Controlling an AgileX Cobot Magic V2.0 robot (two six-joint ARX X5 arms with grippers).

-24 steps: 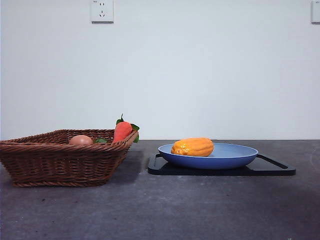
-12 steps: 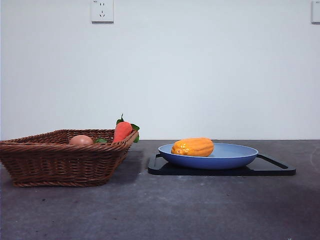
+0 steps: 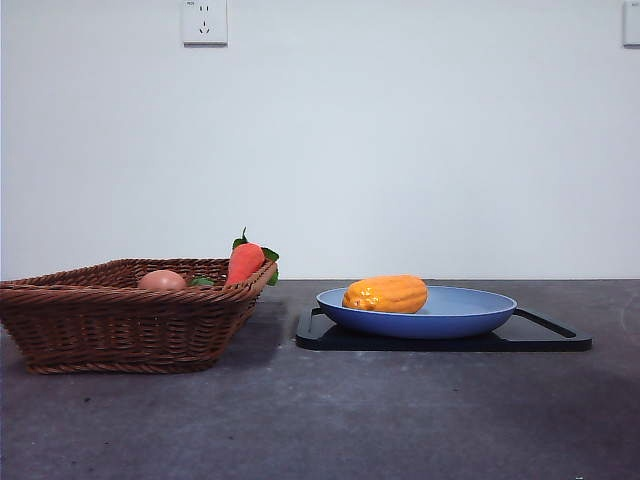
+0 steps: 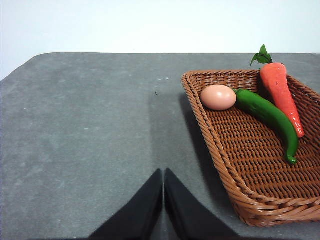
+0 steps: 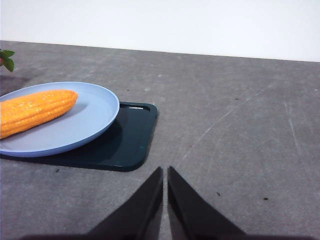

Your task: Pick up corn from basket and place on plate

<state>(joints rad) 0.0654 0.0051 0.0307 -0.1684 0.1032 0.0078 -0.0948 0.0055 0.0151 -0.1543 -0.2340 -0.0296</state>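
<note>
The corn [image 3: 385, 294] already lies on the plate [image 3: 470, 318], at three o'clock from the basket [image 3: 120, 325]; the left gripper [image 4: 163, 176] and right gripper [image 5: 165, 174] are closed, empty; nothing seems left.

Corn [image 3: 385, 294] lies on the plate [image 3: 470, 318] — basket [image 3: 120, 325] stands to its left.

Only the two grippers show of the robot. The left gripper [image 4: 163, 200] is a pair of flat, matte black jaws, each broad at its base and tapering to a narrow pointed tip, with straight inner edges. The right gripper [image 5: 164, 197] looks the same: two plain black wedge-shaped jaws with smooth, unmarked surfaces. No cables, screws or lettering can be made out on either. The front view shows no part of the arms.
</note>
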